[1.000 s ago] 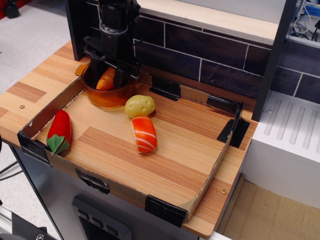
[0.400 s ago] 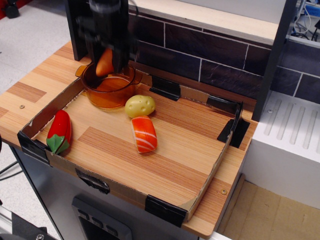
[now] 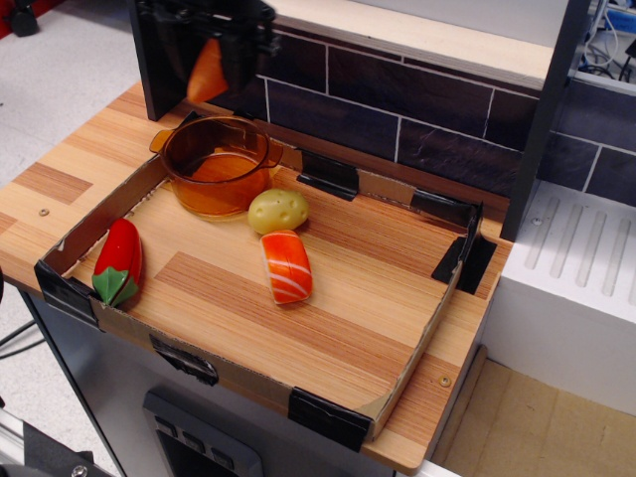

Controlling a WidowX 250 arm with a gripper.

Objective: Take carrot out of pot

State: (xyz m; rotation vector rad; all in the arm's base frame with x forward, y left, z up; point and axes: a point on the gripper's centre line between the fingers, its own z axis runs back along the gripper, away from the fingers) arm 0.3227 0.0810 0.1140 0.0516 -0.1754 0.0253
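Observation:
The orange carrot [image 3: 207,74] hangs in my black gripper [image 3: 211,70], well above the pot and clear of its rim. The gripper is shut on the carrot, near the top edge of the view. The amber see-through pot [image 3: 216,166] stands in the far left corner of the cardboard tray [image 3: 390,390], with nothing visible inside it.
A yellow potato [image 3: 277,210] lies just right of the pot. An orange white-striped salmon piece [image 3: 286,265] lies in front of it. A red pepper with green stem [image 3: 117,260] lies at the tray's left side. A dark tiled wall [image 3: 397,104] stands behind.
My gripper has risen straight up out of the pot with the carrot in it. The pot and the other foods have not moved.

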